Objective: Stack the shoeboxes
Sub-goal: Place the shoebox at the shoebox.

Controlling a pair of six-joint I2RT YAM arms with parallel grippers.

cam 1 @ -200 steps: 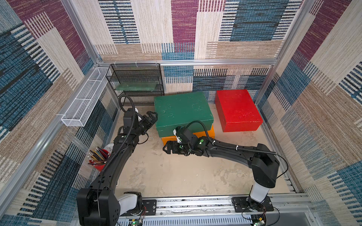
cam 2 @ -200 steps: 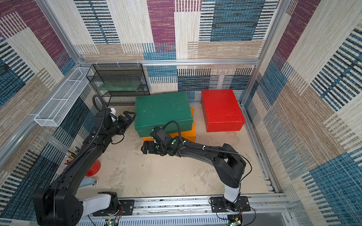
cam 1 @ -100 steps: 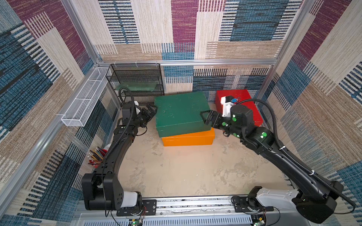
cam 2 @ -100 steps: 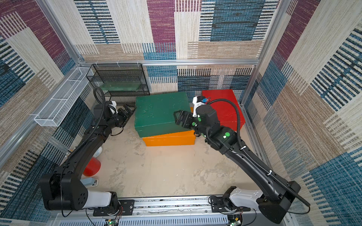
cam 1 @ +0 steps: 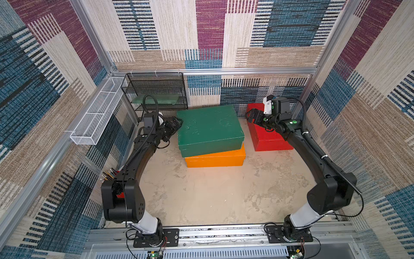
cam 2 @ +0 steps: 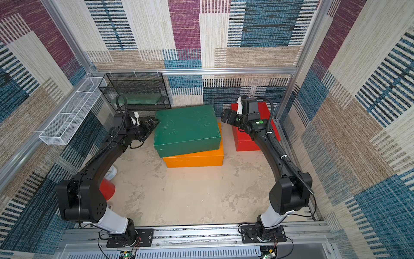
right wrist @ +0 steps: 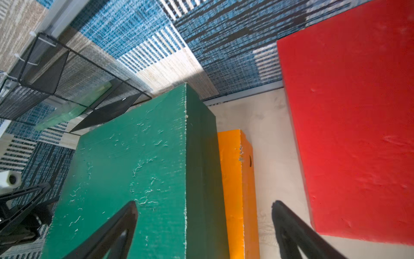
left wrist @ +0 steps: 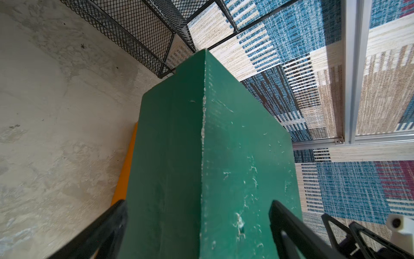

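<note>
The dark green shoebox (cam 1: 209, 127) (cam 2: 187, 127) lies slightly skewed on top of the orange shoebox (cam 1: 215, 159) (cam 2: 193, 159). The red shoebox (cam 1: 268, 140) (cam 2: 245, 141) stands alone on the floor at the back right. My left gripper (cam 1: 175, 122) (left wrist: 198, 203) is open at the green shoebox's (left wrist: 224, 157) left end, with that box's top edge between its spread fingers. My right gripper (cam 1: 251, 114) (right wrist: 205, 203) hangs open above the gap between the stack and the red shoebox (right wrist: 354, 134), holding nothing.
A black mesh rack (cam 1: 154, 92) holding a flat green board (cam 1: 156, 99) stands at the back left, close behind my left gripper. A white wire basket (cam 1: 96, 114) hangs on the left wall. A red pencil cup (cam 2: 107, 188) sits by the left arm's base.
My right arm has swung from the front of the stack up and over to the right, beside the red shoebox. My left gripper has shifted slightly toward the back along the green shoebox's end.
</note>
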